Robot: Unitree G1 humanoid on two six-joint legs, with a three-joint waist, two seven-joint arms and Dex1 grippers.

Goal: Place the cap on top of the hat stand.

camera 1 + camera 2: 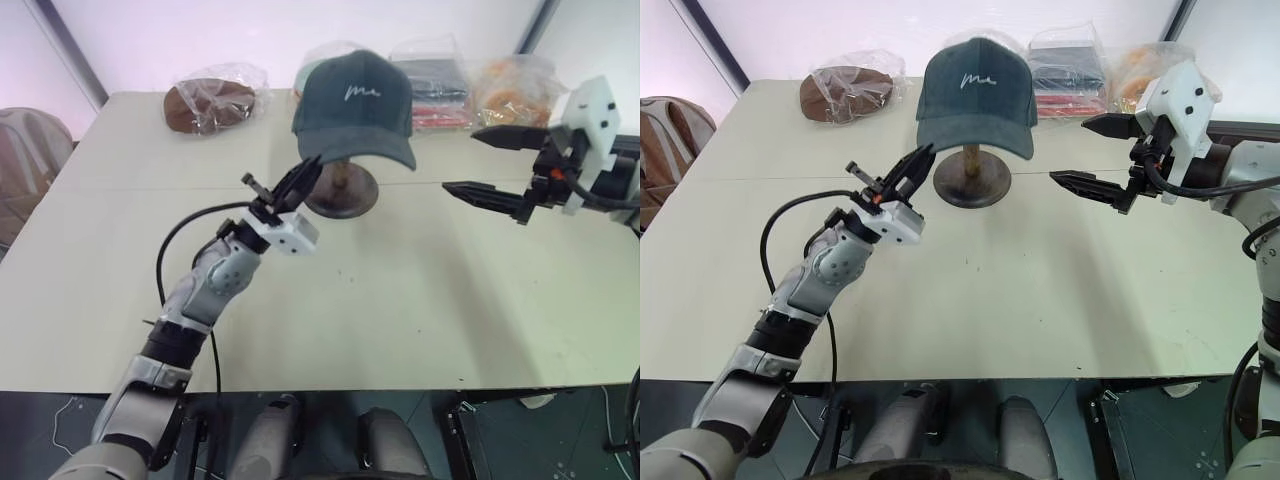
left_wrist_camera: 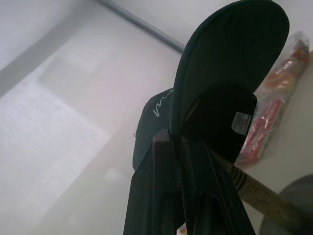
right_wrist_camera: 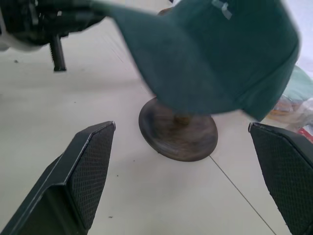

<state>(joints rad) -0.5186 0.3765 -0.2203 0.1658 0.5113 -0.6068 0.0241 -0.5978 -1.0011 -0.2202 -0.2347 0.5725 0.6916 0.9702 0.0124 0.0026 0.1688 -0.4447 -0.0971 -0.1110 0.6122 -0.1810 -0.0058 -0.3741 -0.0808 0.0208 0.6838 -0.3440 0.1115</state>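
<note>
This looks like a robot test room or lab rather than a home: a plain, wide cream-coloured desk (image 1: pixel 400 300) stands against bare white wall panels (image 1: pixel 840 30) with dark metal framing strips, over a dark floor with loose cables. Along the desk's far edge lie staged goods sealed in clear plastic bags: a brown hat (image 1: pixel 205 103), folded dark and red fabrics (image 1: pixel 1068 75), an orange item (image 1: pixel 510 90)

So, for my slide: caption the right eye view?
Cap sits on the hat stand; left hand pinches its brim.
</note>
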